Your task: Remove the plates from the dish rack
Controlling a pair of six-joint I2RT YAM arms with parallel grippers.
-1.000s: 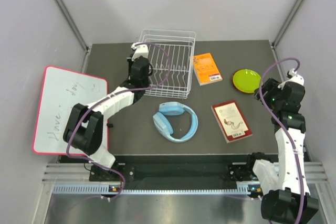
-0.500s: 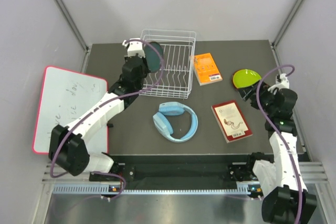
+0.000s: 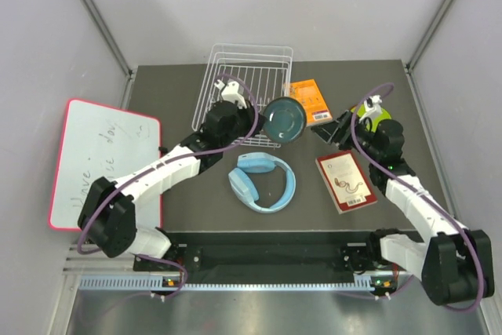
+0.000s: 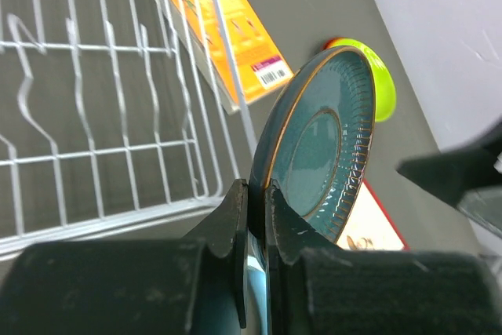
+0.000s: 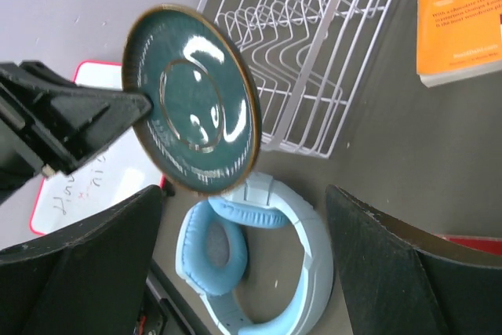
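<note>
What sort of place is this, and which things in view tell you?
Probably a robotics test cell, not a kitchen: a left arm and right arm mounted at a table edge, plain grey walls, and unrelated props: dish rack, blue headphones, whiteboard.

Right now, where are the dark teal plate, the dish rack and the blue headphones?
dark teal plate [image 5: 192,100]: right wrist view, the middle of its face.
dish rack [image 3: 255,84]: top external view, the bare wire floor.
blue headphones [image 3: 259,163]: top external view, the upper ear cup.
</note>
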